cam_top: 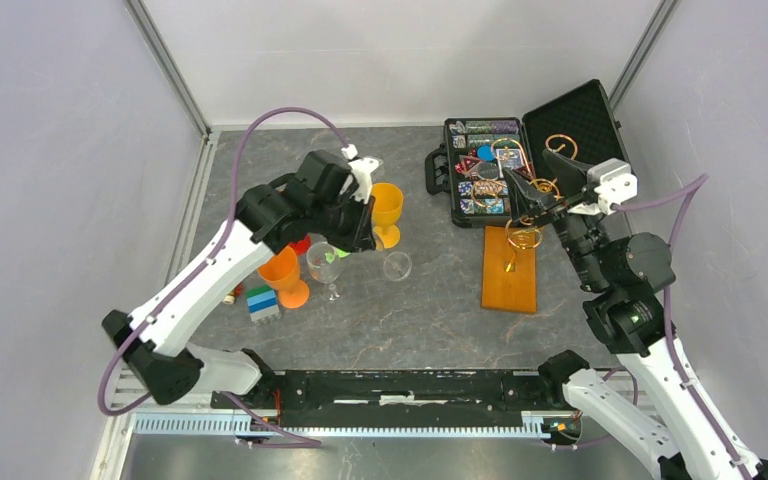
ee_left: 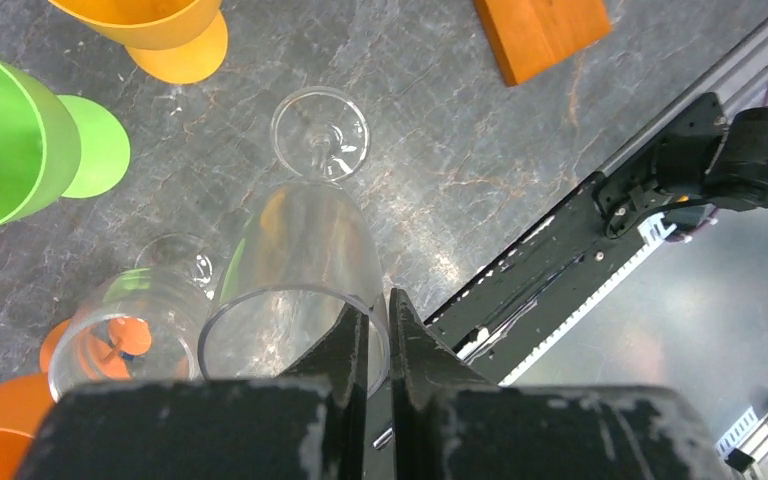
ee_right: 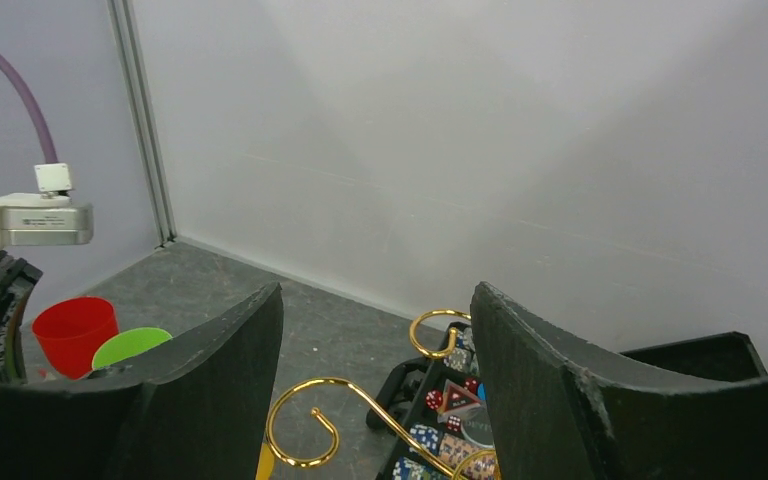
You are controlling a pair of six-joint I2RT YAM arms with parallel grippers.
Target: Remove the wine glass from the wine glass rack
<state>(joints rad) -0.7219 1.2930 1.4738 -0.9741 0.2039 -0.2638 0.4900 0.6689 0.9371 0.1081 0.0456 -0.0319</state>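
Observation:
The wine glass rack (cam_top: 525, 235) is gold wire with curled arms on an orange-brown wooden base (cam_top: 510, 268), right of centre. No glass shows on it. My left gripper (cam_top: 363, 238) is shut on the rim of a clear wine glass (ee_left: 305, 250), one finger inside the bowl and one outside. The glass's round foot (ee_left: 320, 133) is at or just above the table, left of the rack (cam_top: 397, 265). My right gripper (ee_right: 375, 292) is open and empty, with its fingers on either side of a gold curl (ee_right: 320, 425) at the rack's top (cam_top: 543, 182).
An open black case (cam_top: 485, 180) of chips and dice lies behind the rack. A second clear glass (cam_top: 325, 262), a yellow goblet (cam_top: 387, 205), an orange goblet (cam_top: 285, 275), a green cup (ee_left: 10, 140), a red cup (ee_right: 72, 328) and stacked blocks (cam_top: 262, 303) crowd round my left gripper.

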